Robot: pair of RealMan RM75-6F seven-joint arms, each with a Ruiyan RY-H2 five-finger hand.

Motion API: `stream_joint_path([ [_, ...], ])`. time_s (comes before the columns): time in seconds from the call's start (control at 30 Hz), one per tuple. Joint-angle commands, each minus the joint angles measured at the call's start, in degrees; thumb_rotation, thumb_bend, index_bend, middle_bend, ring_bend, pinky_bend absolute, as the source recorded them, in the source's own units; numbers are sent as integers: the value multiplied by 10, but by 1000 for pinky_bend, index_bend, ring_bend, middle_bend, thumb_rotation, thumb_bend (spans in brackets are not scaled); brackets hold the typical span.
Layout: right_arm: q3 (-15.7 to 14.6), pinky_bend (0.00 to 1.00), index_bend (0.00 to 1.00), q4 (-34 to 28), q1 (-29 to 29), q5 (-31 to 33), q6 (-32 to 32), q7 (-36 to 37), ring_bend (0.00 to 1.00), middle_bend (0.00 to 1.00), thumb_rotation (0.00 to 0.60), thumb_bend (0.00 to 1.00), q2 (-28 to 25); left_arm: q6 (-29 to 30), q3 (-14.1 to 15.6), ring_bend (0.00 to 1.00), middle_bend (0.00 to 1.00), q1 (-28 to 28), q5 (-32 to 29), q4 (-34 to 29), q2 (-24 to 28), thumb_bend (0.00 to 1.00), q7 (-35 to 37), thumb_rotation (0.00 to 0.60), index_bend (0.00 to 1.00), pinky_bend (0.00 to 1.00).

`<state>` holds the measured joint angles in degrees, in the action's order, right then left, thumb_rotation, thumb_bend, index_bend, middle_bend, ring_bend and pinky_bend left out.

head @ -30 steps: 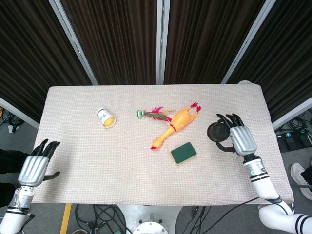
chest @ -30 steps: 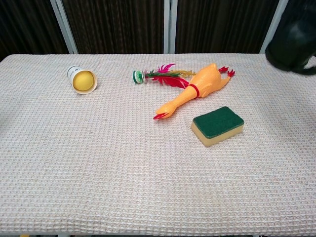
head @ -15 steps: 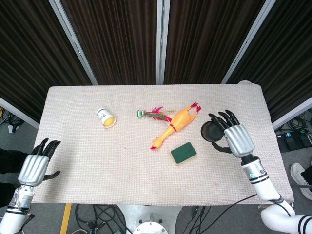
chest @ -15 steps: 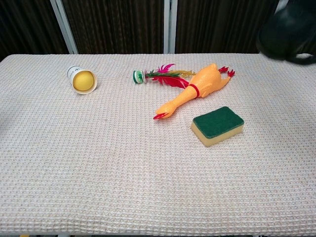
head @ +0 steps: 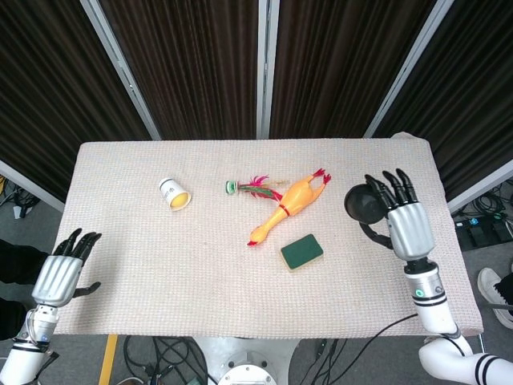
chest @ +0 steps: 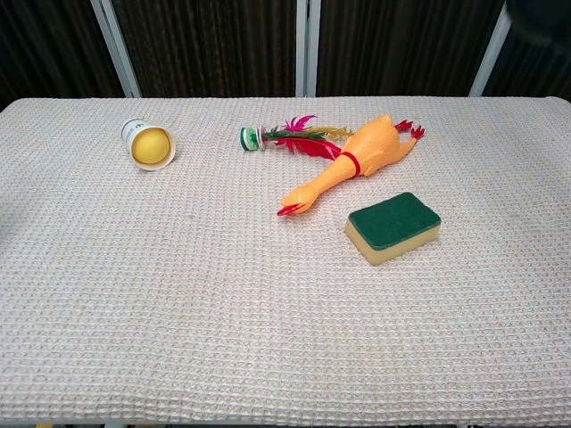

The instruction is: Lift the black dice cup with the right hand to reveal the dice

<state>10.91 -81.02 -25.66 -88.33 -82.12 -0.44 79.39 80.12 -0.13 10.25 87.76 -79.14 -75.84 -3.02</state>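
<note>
- Left hand (head: 58,277) hangs off the near left edge of the table (head: 120,265), palm empty, dark fingers apart and pointing up toward the cloth; only the head view shows it
- Over the whole table top lies a pale waffle-weave cloth (chest: 178,312)
- On the left part of that cloth a small white paper cup (head: 175,193) lies tipped on its side, its yellow inside facing the near edge
- Well to the right of the cup, near the middle, a feathered shuttlecock (head: 248,188) lies flat, green-and-white base to the left, pink and red feathers to the right
- Its feathers reach right up to a yellow rubber chicken (head: 287,207), which lies on a slant: red feet up and right, beak end down and left
- Just below and right of the chicken's beak end, a sponge (head: 302,252) sits flat, green scouring side up and yellow foam showing along its edge in the chest view; it is near the chicken but apart from it
- Further right, the black dice cup (head: 365,204) is up off the cloth, its round dark body seen from above over the right part of the table
- Right hand (head: 405,224) holds that cup, fingers wrapped on it from the right side with the fingertips splayed above; the silver back of the hand faces up
- From the chest view only a dark shape at the top right corner shows, and I cannot tell cup from hand there
</note>
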Motion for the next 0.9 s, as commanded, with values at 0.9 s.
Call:
stream_joint_path([
  [0.9,-22,34,100,169,-43,61,167,34,88,388,600,272,106,-1,3,21,105,-1,1,1,1,27,6,600,92,211],
])
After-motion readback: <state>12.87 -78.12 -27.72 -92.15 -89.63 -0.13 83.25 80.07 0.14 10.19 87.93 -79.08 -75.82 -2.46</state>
